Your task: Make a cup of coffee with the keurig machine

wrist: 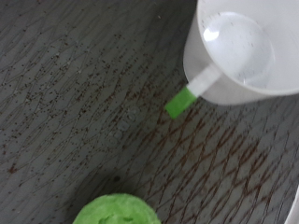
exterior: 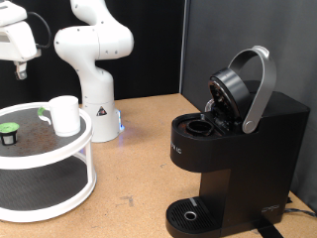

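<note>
The gripper hangs above the rack at the table's left edge; I can't tell whether its fingers are apart. The pod and smooth white cup sit on the rack's dark, speckled mesh. Descending squarely over its target seems wise. Rightward, the boxy black machine stands open-lidded.

Hand fingertips blurred, state unclear.
</note>
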